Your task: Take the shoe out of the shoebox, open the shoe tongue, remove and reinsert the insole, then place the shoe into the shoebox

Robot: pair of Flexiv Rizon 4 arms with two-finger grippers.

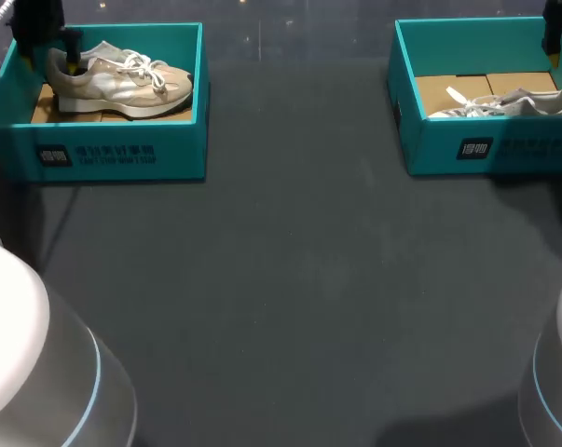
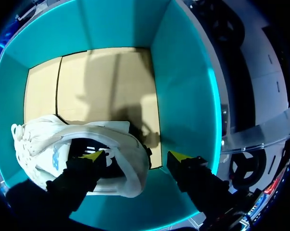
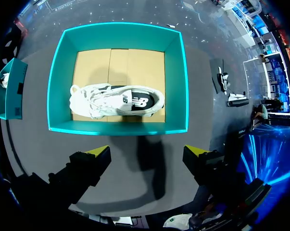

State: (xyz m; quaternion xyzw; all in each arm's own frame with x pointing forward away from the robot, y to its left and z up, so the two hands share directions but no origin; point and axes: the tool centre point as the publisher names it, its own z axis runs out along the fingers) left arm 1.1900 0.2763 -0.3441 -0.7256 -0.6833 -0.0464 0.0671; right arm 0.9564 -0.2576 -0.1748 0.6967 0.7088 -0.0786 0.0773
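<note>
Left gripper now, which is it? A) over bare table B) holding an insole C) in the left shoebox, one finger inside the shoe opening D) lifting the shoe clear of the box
C: the left wrist view shows the left gripper down in the teal shoebox, one finger inside the heel opening of the shoe, the other outside the heel and apart from it.

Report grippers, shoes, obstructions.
Left gripper open, straddling heel of cream lace-up sneaker in left teal cardboard shoebox. Right gripper open, hovering beside right teal shoebox, white sneaker inside. Nothing obstructing.
</note>
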